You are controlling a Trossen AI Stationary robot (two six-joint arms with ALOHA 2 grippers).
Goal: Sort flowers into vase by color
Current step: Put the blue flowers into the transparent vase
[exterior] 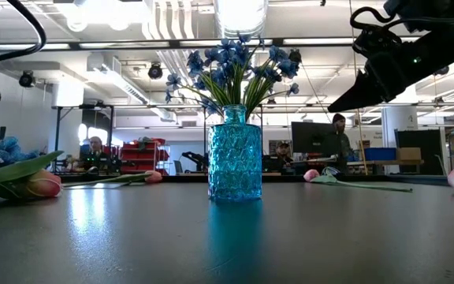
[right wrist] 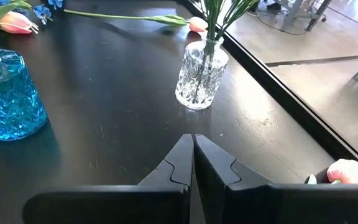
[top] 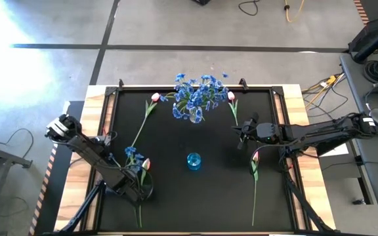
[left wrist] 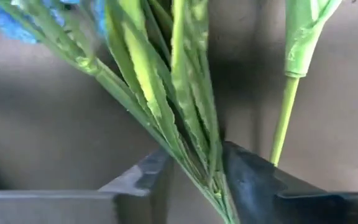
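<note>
A clear glass vase (right wrist: pixel 201 78) at the table's far middle holds several blue sprays (top: pixel 199 95) by their stems. An empty blue glass vase (top: pixel 193 160) stands nearer the middle. Pink tulips lie flat on the mat: one far left (top: pixel 155 97), one far right (top: pixel 231 96), one at the right (top: pixel 255 156). A blue spray (top: pixel 133 154) and a tulip (top: pixel 146 164) lie together at the near left, where my left gripper (top: pixel 141 190) is shut on the spray's green stems. My right gripper (right wrist: pixel 193 140) is shut on nothing and hovers right of the blue vase. My left gripper pinches a bundle of green stems and long leaves (left wrist: pixel 207 177) between its two fingers (left wrist: pixel 253 180), well below the blossoms. The fingers lie across the stems. A second stem (left wrist: pixel 284 124) passes outside the fingers. The blossom ends lie low at the table (exterior: pixel 42 185).
The black mat has raised black edges (top: pixel 94 111) on its left and right. The right arm (exterior: pixel 385 79) hangs high over the table's right half. Beyond the far edge is a room with people and desks. Open mat lies between the blue vase and the near edge.
</note>
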